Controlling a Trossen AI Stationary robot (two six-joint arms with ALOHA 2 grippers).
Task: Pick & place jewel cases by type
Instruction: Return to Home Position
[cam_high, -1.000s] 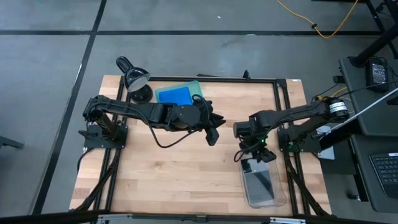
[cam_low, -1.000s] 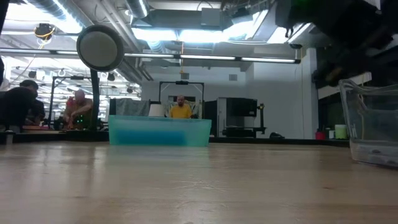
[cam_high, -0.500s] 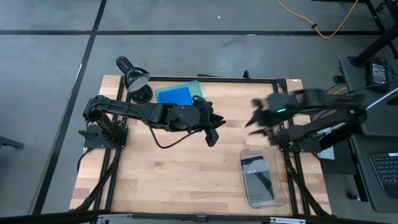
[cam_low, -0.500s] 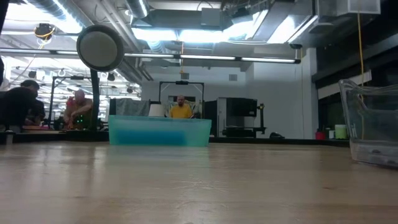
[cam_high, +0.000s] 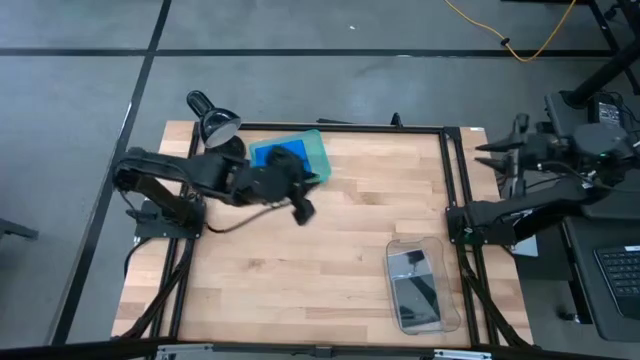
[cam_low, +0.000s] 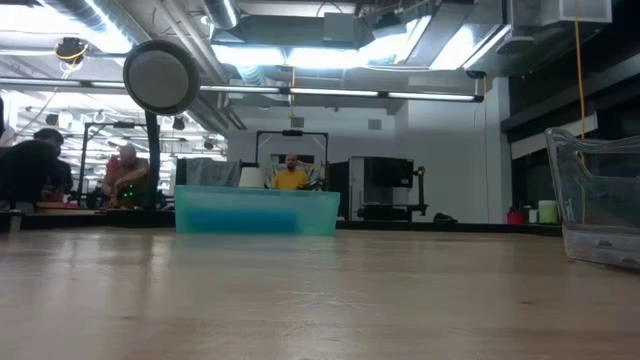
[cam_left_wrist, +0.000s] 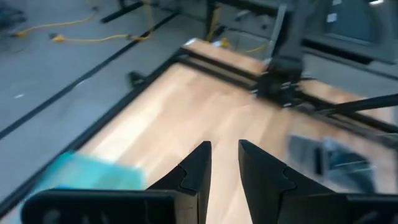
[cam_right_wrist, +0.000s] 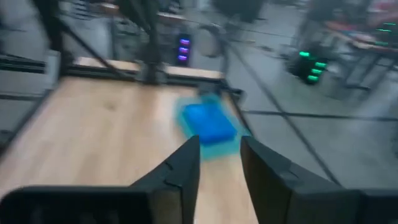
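Bright blue jewel cases (cam_high: 280, 155) lie stacked in the translucent green tray (cam_high: 318, 150) at the far middle of the table; the right wrist view shows them too (cam_right_wrist: 208, 121). Grey-clear jewel cases (cam_high: 415, 285) lie in the clear tray (cam_high: 450, 300) near the front right. My left gripper (cam_high: 303, 211) hangs over the bare wood just in front of the green tray, open and empty (cam_left_wrist: 224, 146). My right gripper (cam_high: 497, 150) is drawn back past the table's right edge, high up, open and empty (cam_right_wrist: 219, 142).
A desk lamp (cam_high: 220, 128) stands at the far left corner, beside the green tray. A black frame (cam_high: 445, 200) runs along the table's edges. Bare wood lies between the two trays. People sit in the room beyond (cam_low: 290, 178).
My right gripper has risen from over the clear tray and swung back past the table's right edge, tipping from pointing down to nearly level. My left gripper has drawn back toward the table's left edge, closer to the green tray. The cases have stayed where they were.
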